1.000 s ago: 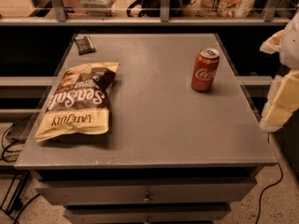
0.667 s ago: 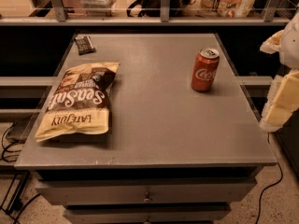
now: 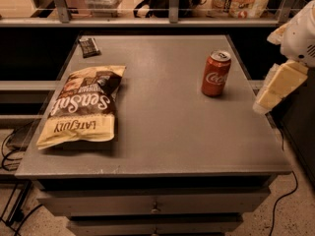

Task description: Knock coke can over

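Note:
The coke can [image 3: 215, 73], red with white script and a silver top, stands upright on the right half of the grey table [image 3: 167, 132]. My gripper [image 3: 278, 86] is at the right edge of the view, a pale finger hanging from the white arm, just off the table's right edge and right of the can, apart from it.
A tan and brown Sea Salt chip bag [image 3: 83, 107] lies flat on the table's left side. A small dark wrapped bar [image 3: 89, 46] lies at the far left corner. A railing and shelves run behind the table. Drawers sit below the front edge. Cables lie on the floor.

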`<state>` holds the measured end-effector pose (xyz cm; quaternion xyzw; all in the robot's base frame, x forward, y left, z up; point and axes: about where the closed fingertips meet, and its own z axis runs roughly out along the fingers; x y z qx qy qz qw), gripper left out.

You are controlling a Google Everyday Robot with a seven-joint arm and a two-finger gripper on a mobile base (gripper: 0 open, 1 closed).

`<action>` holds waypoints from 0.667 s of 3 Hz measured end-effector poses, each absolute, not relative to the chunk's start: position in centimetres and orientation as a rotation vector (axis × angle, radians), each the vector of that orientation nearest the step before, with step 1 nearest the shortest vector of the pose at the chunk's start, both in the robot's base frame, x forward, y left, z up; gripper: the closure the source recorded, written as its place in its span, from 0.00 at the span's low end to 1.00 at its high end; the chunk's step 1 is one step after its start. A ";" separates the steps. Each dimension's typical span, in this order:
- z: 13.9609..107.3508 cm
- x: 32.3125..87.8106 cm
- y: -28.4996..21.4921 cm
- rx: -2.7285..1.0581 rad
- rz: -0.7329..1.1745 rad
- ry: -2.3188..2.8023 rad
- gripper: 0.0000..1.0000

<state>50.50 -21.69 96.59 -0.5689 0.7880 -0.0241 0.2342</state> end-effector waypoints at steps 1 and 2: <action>96.6 50.5 -21.7 -1.560 -0.063 2.164 0.00; 96.0 51.6 -20.7 -1.516 0.020 2.121 0.00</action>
